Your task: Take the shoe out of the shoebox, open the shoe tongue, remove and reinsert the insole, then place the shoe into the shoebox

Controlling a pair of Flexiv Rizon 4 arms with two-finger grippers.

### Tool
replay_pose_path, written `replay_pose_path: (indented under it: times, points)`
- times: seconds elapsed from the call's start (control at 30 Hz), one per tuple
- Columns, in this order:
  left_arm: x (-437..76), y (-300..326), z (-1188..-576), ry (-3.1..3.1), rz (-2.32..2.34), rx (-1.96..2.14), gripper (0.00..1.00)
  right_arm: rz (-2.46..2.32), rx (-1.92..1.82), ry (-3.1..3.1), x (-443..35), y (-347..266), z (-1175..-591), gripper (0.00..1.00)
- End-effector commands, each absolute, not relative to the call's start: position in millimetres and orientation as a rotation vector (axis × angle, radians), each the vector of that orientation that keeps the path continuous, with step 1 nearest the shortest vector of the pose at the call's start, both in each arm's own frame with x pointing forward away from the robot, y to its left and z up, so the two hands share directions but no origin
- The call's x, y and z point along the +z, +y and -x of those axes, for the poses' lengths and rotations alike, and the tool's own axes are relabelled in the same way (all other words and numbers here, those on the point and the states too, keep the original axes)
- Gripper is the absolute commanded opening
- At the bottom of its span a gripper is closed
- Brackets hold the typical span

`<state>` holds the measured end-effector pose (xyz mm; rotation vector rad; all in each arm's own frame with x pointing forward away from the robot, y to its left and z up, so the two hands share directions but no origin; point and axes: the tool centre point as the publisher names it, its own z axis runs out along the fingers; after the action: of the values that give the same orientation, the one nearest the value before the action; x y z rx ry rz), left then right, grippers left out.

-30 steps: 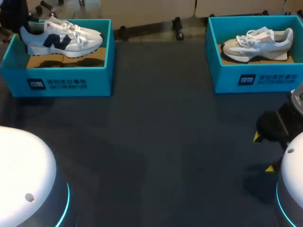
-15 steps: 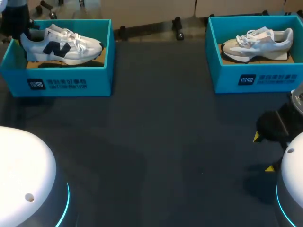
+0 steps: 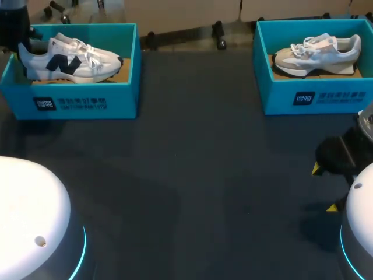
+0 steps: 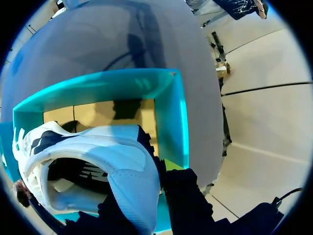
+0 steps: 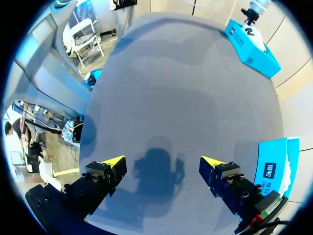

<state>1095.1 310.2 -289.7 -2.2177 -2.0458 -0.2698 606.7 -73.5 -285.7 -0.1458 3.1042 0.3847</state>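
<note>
Lower and further left than second ago: white shoe point(image 3: 67, 61) with dark side mark, now sunk in left shoebox point(image 3: 76, 100), sole close to cardboard floor. Left jaws clamp its heel, toe pointing away from them. Right jaws spread wide, holding nothing, above bare tabletop point(image 5: 186, 98), well apart from right shoebox point(image 3: 315, 96) holding second shoe point(image 3: 317, 53).

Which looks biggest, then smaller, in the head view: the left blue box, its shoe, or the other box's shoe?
1. Left blue box.
2. Left shoe.
3. Right shoe.
</note>
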Motion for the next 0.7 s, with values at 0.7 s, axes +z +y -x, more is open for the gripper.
replay_pose_path:
  times: [0.7]
  points:
    - [-318.1,312.7,-1066.7,-2.003,2.189,-0.249,0.00,0.145,0.384,3.100,-286.0,-74.1,-604.6,1.00]
